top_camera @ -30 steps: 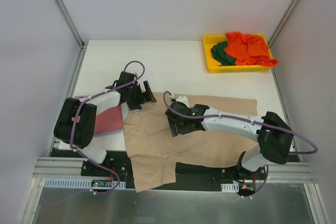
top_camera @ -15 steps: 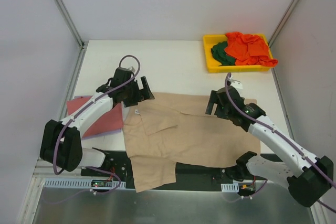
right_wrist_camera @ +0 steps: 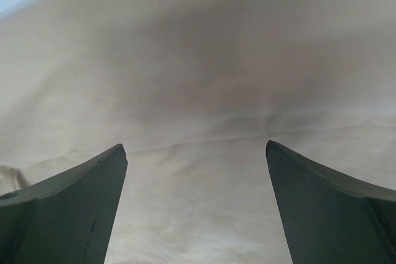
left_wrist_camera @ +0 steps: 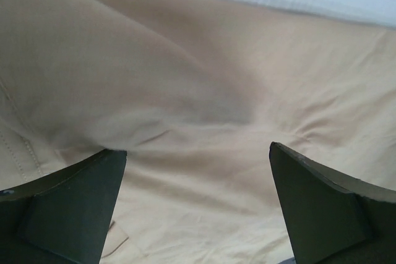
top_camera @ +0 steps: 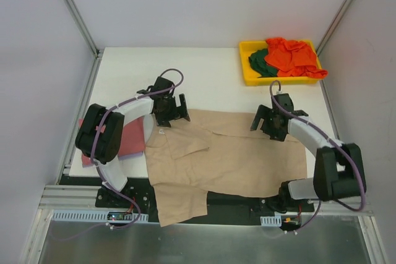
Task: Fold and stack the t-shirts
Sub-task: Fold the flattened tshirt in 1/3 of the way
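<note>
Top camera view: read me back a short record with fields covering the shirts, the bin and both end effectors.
tan t-shirt: spread flat mid-table, near edge draped over the table's front
dusty-red t-shirt: lying flat left of the tan one, partly hidden by the left arm
yellow bin: far right corner, holds orange-red t-shirts and a dark green t-shirt
left end effector: open, over the tan shirt's far left part, holding nothing
right end effector: open, over its far right part, holding nothing

Dusty-red shirt [top_camera: 132, 140] partly behind left arm [top_camera: 100, 135]
</note>
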Motion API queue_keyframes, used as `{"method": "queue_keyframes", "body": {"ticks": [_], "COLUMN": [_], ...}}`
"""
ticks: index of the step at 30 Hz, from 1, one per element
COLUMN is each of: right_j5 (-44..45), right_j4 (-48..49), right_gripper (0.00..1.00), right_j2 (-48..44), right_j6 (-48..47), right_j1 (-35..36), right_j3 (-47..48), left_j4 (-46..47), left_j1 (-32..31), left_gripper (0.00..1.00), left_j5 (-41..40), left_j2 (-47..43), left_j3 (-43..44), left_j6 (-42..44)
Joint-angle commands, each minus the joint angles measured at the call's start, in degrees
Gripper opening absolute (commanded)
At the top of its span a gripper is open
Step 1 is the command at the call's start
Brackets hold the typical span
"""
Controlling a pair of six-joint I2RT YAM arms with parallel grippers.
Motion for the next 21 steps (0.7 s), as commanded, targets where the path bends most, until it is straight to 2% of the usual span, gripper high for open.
{"method": "queue_keyframes", "body": {"ticks": [1,6,21], "right_j5": [-9.11,-10.18,-9.04], "right_j4": [4.94,5.47,1.52], "right_gripper": [0.97,0.98,0.98], "right_j2": [10.12,20.67,32.20], "right_j6": [-1.45,-1.36,-4.17], "right_j1": [-4.73,-7.55,-9.13], "right_j3": [4.46,9.48,26.79], "left_j4": [0.15,-0.03,-6.88], "left_j1": [1.86,3.62,9.60], "left_gripper": [0.99,0.99,0.99], "left_j5": [-0.30,-0.30,0.93], "left_j2": [3.67,8.24,25.12], "left_j3": [3.01,7.31,31.12], "left_j6": [1.61,3.36,6.35]}}
